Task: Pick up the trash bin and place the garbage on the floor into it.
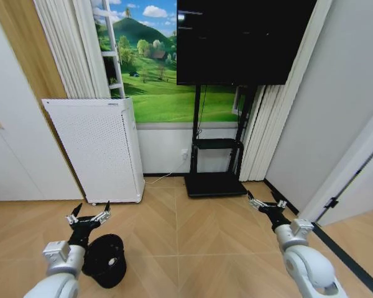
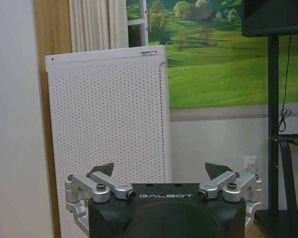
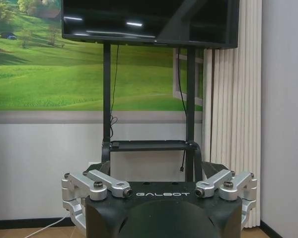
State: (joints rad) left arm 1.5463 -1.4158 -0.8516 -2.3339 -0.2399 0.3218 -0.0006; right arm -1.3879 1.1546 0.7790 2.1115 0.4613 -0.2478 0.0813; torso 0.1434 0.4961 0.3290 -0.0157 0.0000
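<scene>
Where the herringbone parquet floor (image 1: 205, 236) meets the back wall, the room's fixtures stand in a row. At far left is a white cabinet door (image 1: 12, 143), then a wood-grain panel and pleated white curtains (image 1: 65, 43). A white perforated appliance (image 1: 99, 149) stands upright on the floor against these; in the left wrist view its dotted face (image 2: 109, 129) carries a small plate at the top edge, too small to read. Behind it a meadow-and-sky mural (image 1: 149, 68) covers the wall above a white dado with a wall socket (image 1: 184, 153). A dark screen (image 1: 242, 37) on a black stand (image 1: 214, 161) with a shelf and flat base occupies the centre; a second curtain (image 1: 261, 130) and a grey wall (image 1: 336, 105) close the right side.

The left gripper (image 1: 88, 216) hangs low at lower left, fingers spread apart, nothing between them. The trash bin (image 1: 105, 259), black mesh, sits on the floor just beside and beneath the left arm, its opening tilted toward the camera. The right gripper (image 1: 267, 203) hangs at lower right, well apart from the bin, fingers likewise apart.

Each wrist view shows "GALBOT" printed in white on the gripper body.
</scene>
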